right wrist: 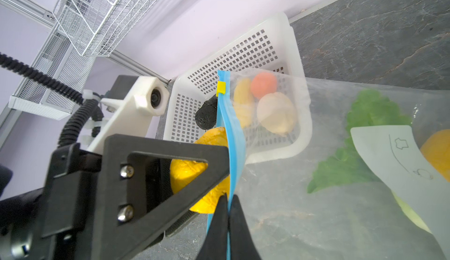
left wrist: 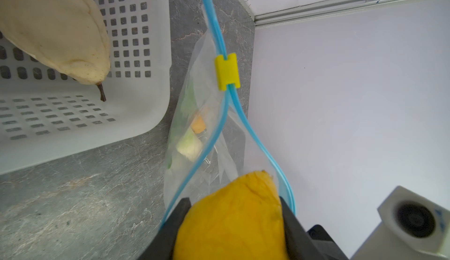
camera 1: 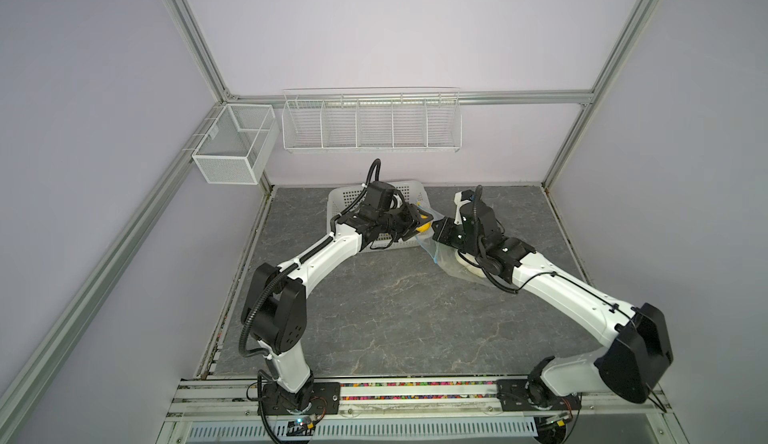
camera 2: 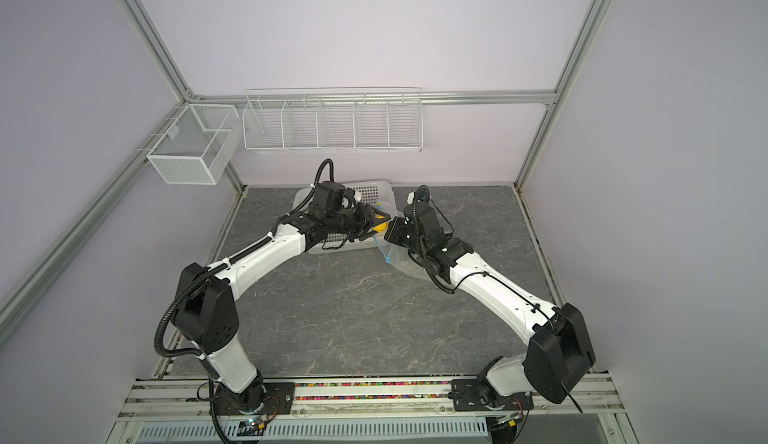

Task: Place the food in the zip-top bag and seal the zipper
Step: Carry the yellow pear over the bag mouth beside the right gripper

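Your left hand (left wrist: 233, 204) grips the yellow toy fruit (left wrist: 229, 227) at the mouth of the zip-top bag (left wrist: 185, 115) | your right hand (right wrist: 229, 204) pinches the zipper (right wrist: 232, 134) | bag lies on the table (camera 1: 395, 317) beside the white basket (right wrist: 298, 51)

The work area is enclosed by plain pale lilac walls (camera 1: 395, 26), joined at the corners by an aluminium frame (camera 1: 198, 46). The counter (camera 1: 374, 317) is finished in dark grey stone pattern with pale veins. A white wire rack (camera 1: 372, 123), divided into five compartments, is mounted on the back wall. A white mesh box (camera 1: 232, 150) is fixed at the left rear corner. A slotted metal rail (camera 1: 415, 392) is fitted along the front edge. Lighting is even; only soft shadows are cast.
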`<state>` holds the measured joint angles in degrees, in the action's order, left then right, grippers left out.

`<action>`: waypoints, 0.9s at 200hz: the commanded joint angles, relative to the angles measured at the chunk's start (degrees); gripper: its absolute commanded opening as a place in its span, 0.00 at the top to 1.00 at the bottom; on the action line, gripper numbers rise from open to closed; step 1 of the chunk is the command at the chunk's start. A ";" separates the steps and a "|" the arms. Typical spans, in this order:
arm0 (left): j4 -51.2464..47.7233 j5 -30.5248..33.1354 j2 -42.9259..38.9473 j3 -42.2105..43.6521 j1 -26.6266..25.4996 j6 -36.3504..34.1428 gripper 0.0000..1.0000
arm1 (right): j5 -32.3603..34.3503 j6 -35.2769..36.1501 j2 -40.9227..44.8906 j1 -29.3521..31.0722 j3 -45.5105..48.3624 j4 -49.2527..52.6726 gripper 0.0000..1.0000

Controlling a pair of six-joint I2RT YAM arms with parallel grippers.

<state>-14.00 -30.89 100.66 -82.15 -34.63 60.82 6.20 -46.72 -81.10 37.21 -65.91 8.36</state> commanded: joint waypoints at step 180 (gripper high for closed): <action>-0.84 0.49 1.55 -0.15 -0.96 -0.35 0.58 | 3.08 -1.15 1.69 -0.39 -1.50 2.80 0.94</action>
<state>-14.09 -30.72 101.34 -82.06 -35.42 60.80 8.34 -47.59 -81.10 37.19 -66.11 11.33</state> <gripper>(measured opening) 0.478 0.063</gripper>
